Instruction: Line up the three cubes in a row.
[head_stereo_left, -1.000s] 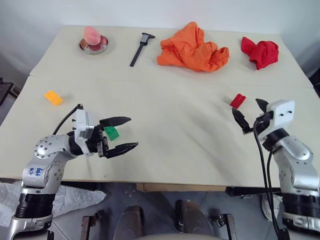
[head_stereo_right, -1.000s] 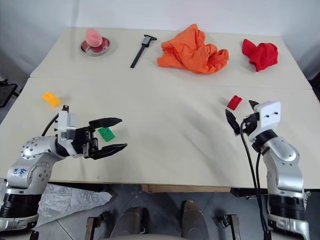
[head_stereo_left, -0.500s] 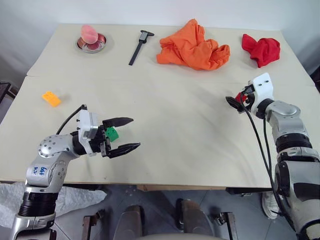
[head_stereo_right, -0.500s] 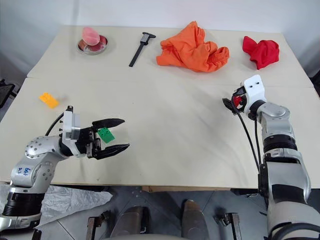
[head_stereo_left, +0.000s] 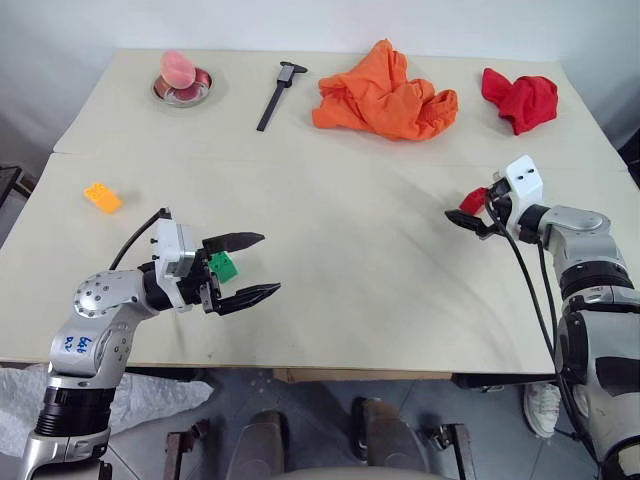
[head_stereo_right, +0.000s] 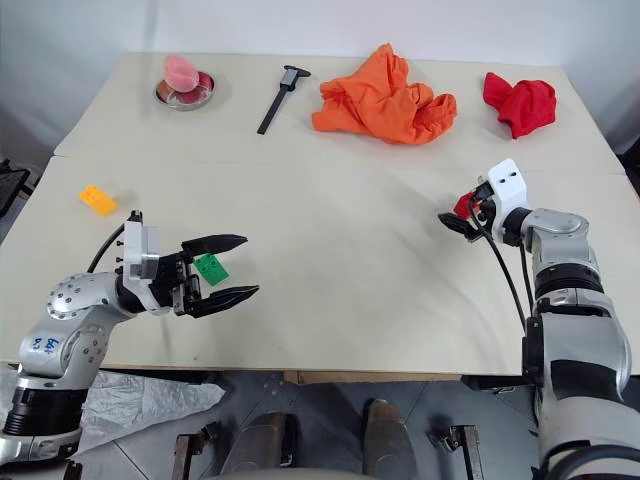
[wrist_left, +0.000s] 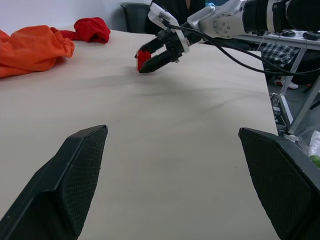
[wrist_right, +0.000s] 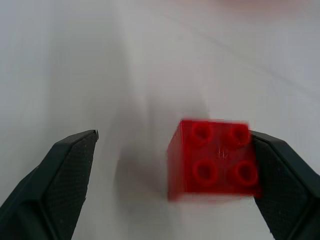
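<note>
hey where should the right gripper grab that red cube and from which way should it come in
Grip the red cube across its two flat side walls, studs left facing up. It sits flat on the table, already between the open fingers of the right gripper, close against one finger, with a wide gap to the other. Coming in low along the table, then centring before closing, looks best.

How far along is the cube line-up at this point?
Nothing is lined up: the yellow cube, green cube and red cube lie far apart on the table. In hand: the right tool is open around the red cube, one finger beside it, not closed. The left tool hovers open by the green cube. All placing remains.
</note>
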